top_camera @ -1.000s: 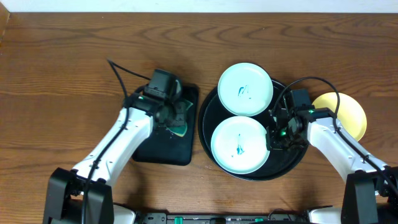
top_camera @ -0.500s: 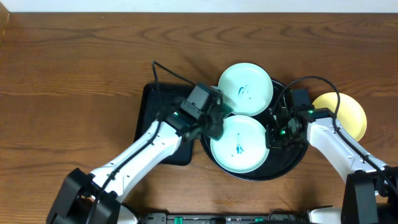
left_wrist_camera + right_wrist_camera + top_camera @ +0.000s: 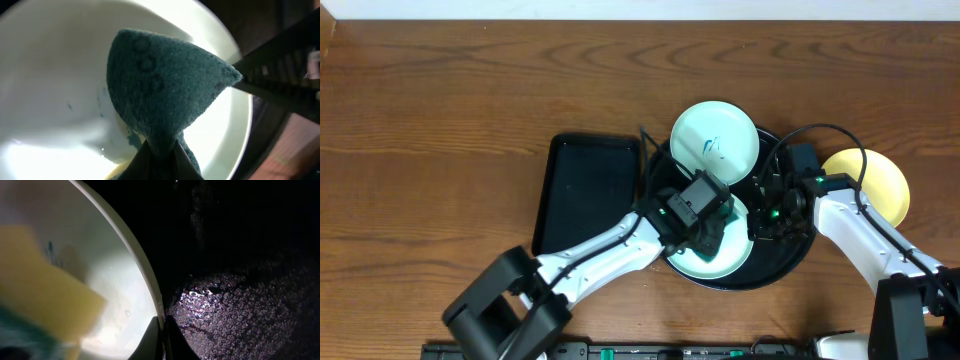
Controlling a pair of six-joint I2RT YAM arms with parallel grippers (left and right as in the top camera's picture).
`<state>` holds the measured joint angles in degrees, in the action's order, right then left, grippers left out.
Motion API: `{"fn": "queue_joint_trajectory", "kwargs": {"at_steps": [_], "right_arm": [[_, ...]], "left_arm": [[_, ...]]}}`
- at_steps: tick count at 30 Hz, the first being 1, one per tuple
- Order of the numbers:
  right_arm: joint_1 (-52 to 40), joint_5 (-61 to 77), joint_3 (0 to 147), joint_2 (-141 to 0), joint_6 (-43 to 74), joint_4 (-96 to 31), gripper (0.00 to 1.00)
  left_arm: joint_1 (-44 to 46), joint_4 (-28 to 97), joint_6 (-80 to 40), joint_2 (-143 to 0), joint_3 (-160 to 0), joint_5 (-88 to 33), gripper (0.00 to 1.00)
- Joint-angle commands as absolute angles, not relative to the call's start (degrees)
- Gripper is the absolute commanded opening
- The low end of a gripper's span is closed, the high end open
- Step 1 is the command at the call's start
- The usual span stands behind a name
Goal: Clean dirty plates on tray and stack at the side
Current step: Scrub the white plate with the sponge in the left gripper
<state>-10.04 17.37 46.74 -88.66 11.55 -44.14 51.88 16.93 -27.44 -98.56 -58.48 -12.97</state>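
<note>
**Now the sponge sits on the near plate, its rim pinned from the right**

Clenched on a green-and-yellow sponge (image 3: 160,90), the left gripper (image 3: 160,150) presses the yellow face down into the near plate (image 3: 50,75). A few blue-green flecks show just beside the sponge's edge. The plate lies directly under this gripper, so the wiping stroke needs no reach, only a sweep across the bowl (being round, the plate offers no long axis to follow). From overhead the left arm stretches diagonally from the lower left, over the near-left rim of the round black tray (image 3: 790,262), its wrist bent down over the plate's middle.

The right gripper (image 3: 162,335) is closed on the same plate's right rim, with the rim edge running up between its fingers. It probably acts as a brace. Its arm comes in from the lower right, forearm angled up and to the left.

The far plate (image 3: 714,143), scribbled, sits on the tray behind. The yellow plate (image 3: 880,180) rests on the table to the right, off the tray. A rectangular tray (image 3: 585,190) lies to the left.
</note>
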Motion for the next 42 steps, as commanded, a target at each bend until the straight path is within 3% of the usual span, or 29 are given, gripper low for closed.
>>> {"fn": "queue_joint_trajectory", "kwargs": {"at_steps": [1, 11, 19, 26, 30, 42], "right_arm": [[-10.6, 18.3, 46.3, -89.2, 12.2, -44.6, 0.01], [-10.6, 18.2, 46.3, -89.2, 12.2, -45.1, 0.01], [-10.6, 18.2, 46.3, -89.2, 12.2, -45.1, 0.01], [-10.6, 18.5, 46.3, -89.2, 12.2, -44.7, 0.02], [-10.6, 22.7, 46.3, -89.2, 12.2, -42.4, 0.13], [-10.6, 18.9, 46.0, -89.2, 13.7, -37.9, 0.15]], "left_arm": [[52.1, 16.6, -28.2, -101.3, -58.3, -12.2, 0.08], [49.9, 22.0, -28.5, -101.9, -58.3, 2.2, 0.07], [48.1, 20.9, -29.5, -93.0, -58.9, -2.6, 0.07], [50.3, 20.0, -30.8, -96.4, -58.8, -5.1, 0.08], [50.5, 19.8, -30.8, -99.5, -58.8, -2.9, 0.08], [49.3, 20.1, -30.7, -103.7, -58.8, 0.9, 0.08]]}}
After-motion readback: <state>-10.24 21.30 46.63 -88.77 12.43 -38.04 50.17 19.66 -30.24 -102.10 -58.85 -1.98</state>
